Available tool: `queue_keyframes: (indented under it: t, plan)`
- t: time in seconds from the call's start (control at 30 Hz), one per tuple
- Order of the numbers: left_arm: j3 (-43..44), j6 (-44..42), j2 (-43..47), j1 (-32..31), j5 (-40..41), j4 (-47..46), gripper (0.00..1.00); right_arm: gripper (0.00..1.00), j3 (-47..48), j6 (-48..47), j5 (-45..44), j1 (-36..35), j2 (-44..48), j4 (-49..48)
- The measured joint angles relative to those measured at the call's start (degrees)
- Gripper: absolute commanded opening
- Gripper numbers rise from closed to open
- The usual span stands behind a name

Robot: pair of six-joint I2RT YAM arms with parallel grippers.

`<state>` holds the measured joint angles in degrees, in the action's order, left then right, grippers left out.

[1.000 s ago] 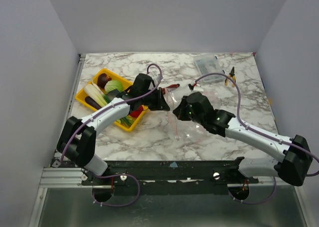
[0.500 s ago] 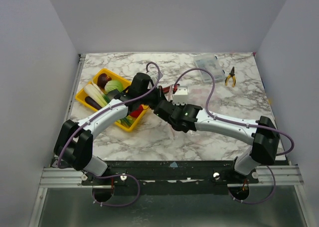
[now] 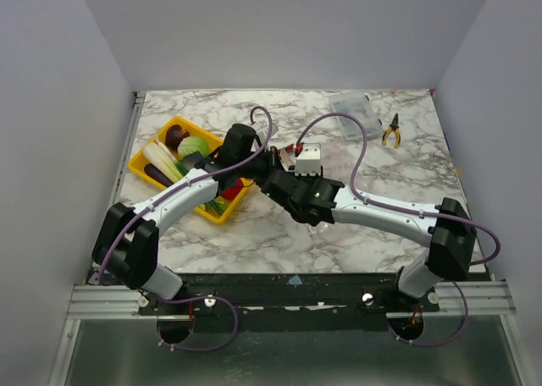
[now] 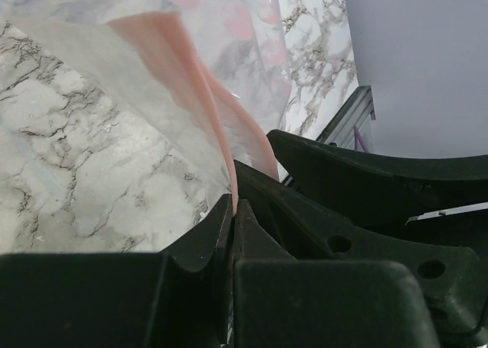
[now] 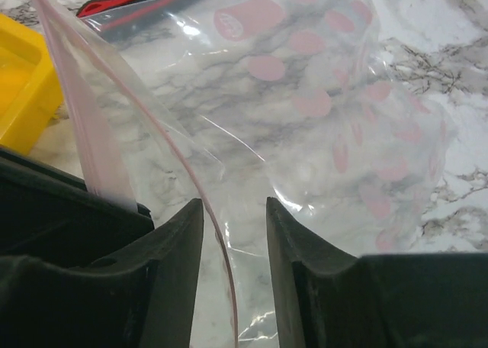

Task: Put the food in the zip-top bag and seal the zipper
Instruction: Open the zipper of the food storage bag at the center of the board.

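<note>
The clear zip-top bag (image 5: 320, 119) with pink spots hangs with its mouth lifted; in the top view the arms hide most of it. My left gripper (image 4: 232, 203) (image 3: 273, 161) is shut on the bag's pinkish zipper strip (image 4: 206, 96) at one edge of the mouth. My right gripper (image 5: 235, 211) (image 3: 274, 183) is open right beside it, jaws on either side of the other zipper edge (image 5: 183, 165) without pinching it. The food (image 3: 169, 162), pale stalks, a dark eggplant and a red chili among it, lies in the yellow tray (image 3: 140, 159).
A green cabbage (image 3: 195, 146) sits in the tray. A red-handled tool (image 5: 137, 1) lies just beyond the bag. A rigid clear box (image 3: 351, 111) and yellow-handled pliers (image 3: 391, 132) are at the back right. The two wrists are close together at mid-table.
My right arm has swung left across the table and its open jaws now sit at the bag's mouth beside the left gripper. The left gripper has kept its hold.
</note>
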<state>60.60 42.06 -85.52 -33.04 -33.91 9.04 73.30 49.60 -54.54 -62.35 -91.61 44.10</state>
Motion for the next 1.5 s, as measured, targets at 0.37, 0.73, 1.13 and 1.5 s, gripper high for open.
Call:
queue_keyframes:
  t: [0.37,0.73,1.13,1.5]
  plan:
    - [0.0,-0.1,-0.9,0.0,-1.1,0.1,0.0,0.0,2.1,-8.9,-2.7,0.0,-2.4,-3.1]
    - [1.6,-2.3,-6.3,0.4,-1.0,4.0,0.0,0.0,2.8,-22.9,-4.2,0.0,9.0,-5.6]
    - [4.2,-3.8,-8.2,0.4,-1.1,7.6,0.49,0.0,-2.3,-26.2,-4.4,0.0,12.0,-8.0]
    - [0.2,-6.8,5.9,0.7,-0.3,9.0,0.64,0.0,-9.0,-25.9,-0.7,0.9,12.9,-14.4]
